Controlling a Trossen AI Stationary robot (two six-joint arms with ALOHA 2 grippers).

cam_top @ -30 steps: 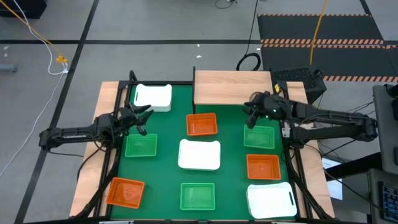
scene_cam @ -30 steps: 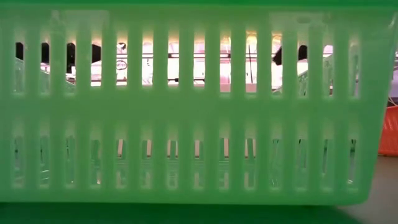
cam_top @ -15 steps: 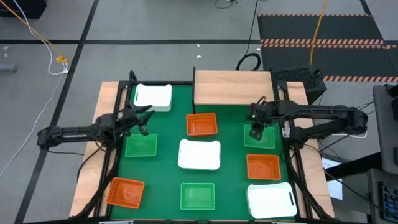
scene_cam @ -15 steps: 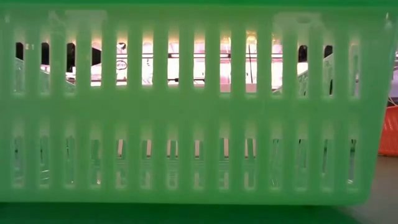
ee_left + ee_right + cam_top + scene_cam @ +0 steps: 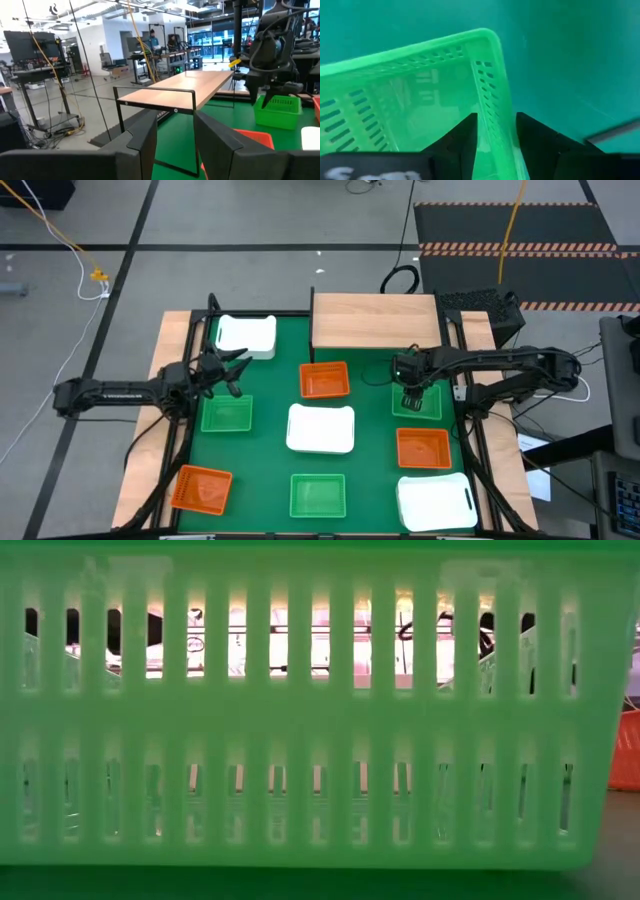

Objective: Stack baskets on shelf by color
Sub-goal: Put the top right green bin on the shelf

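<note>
Green plastic basket (image 5: 415, 95) with slotted walls sits right under my right gripper (image 5: 495, 132). Its open fingers straddle the basket's wall, one inside, one outside, holding nothing yet. I think closing comes next. Farther off stands the bare wooden shelf (image 5: 375, 320). My left gripper (image 5: 228, 366) waits open, empty.

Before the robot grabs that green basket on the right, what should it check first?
1. Right gripper over the green basket: ok, above its edge nearest the table's middle.
2. Fingers either side of the basket wall: ok, the rim runs between them.
3. Gripper shut on the wall: not ok, it is open.
4. Shelf top free for stacking: ok, nothing on it.
5. Left gripper out of the way: ok, open above the table's left side, near the white basket.
6. Room around the basket: ok, the orange basket sits apart.
</note>
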